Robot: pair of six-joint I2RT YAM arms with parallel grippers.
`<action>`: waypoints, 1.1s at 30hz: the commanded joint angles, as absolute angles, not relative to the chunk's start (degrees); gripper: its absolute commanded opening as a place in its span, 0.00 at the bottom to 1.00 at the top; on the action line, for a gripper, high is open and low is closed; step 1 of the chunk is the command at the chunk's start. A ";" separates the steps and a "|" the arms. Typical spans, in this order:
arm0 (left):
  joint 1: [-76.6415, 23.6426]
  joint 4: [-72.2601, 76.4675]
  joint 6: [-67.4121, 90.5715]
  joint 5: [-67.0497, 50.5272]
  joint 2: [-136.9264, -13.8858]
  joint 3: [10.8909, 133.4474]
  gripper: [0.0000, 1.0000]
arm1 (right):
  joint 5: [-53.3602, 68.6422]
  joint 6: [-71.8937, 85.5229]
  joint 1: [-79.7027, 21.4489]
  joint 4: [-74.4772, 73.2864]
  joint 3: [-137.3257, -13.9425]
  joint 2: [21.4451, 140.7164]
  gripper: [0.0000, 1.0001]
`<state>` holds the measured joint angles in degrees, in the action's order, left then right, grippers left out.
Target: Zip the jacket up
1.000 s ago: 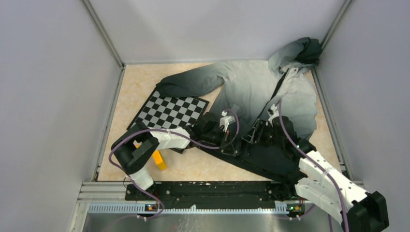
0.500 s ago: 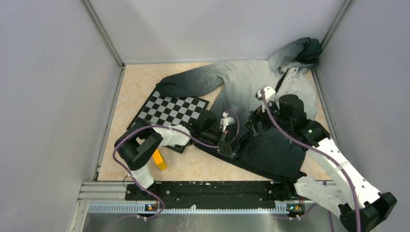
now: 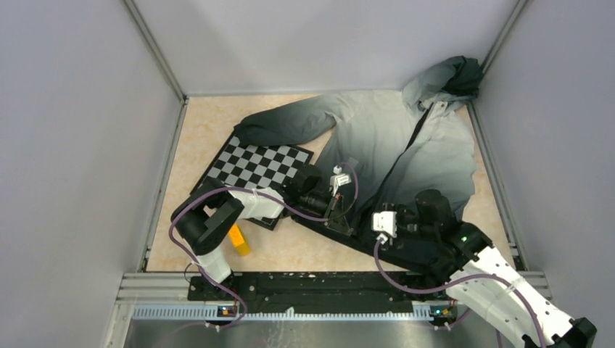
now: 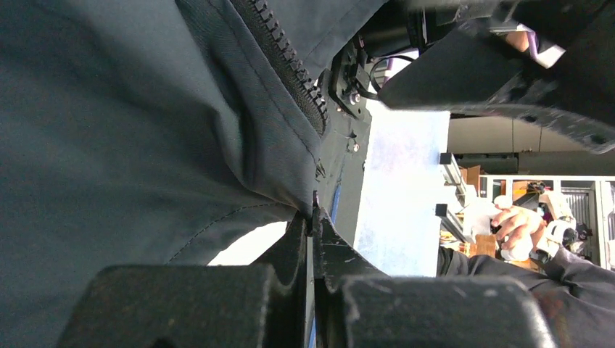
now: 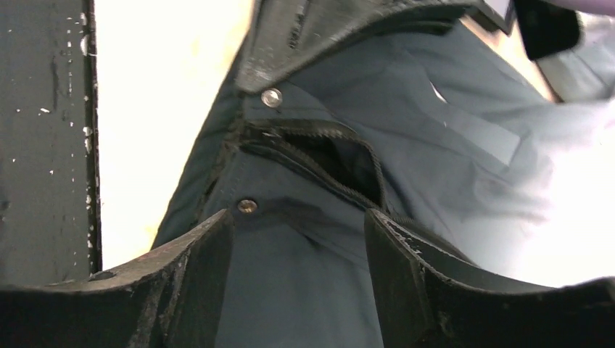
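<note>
While the jacket [image 3: 406, 145] lies spread on the table [image 3: 203, 130], with its dark grey hood in the far right corner and its black bottom edge near the middle, the left gripper [image 4: 313, 214] has its fingers pressed together on a fold of the dark cloth, just beside the zipper [image 4: 290, 65]. The right gripper [image 5: 299, 217] is spread wide over the black hem, where the zipper gapes open between two small round snaps [image 5: 272, 96]. One sleeve ends just by a corner of the checkerboard [image 3: 257, 165]
</note>
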<state>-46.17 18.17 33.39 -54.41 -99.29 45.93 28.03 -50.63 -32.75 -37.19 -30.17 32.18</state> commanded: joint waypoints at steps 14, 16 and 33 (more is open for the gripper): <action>-46.10 23.76 36.04 -58.66 -100.31 44.97 0.00 | 24.74 -47.77 -47.34 -14.19 -21.76 35.32 0.52; -46.06 23.62 35.95 -58.74 -100.20 44.89 0.00 | 24.63 -46.35 -47.75 -14.50 -21.65 36.04 0.50; -46.10 23.88 36.33 -58.83 -99.59 45.04 0.00 | 22.42 -41.57 -49.38 -14.81 -20.47 38.20 0.40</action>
<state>-46.15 21.54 36.10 -56.10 -100.77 44.99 22.04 -42.33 -48.07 -17.04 -20.97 37.60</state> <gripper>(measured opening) 0.006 0.397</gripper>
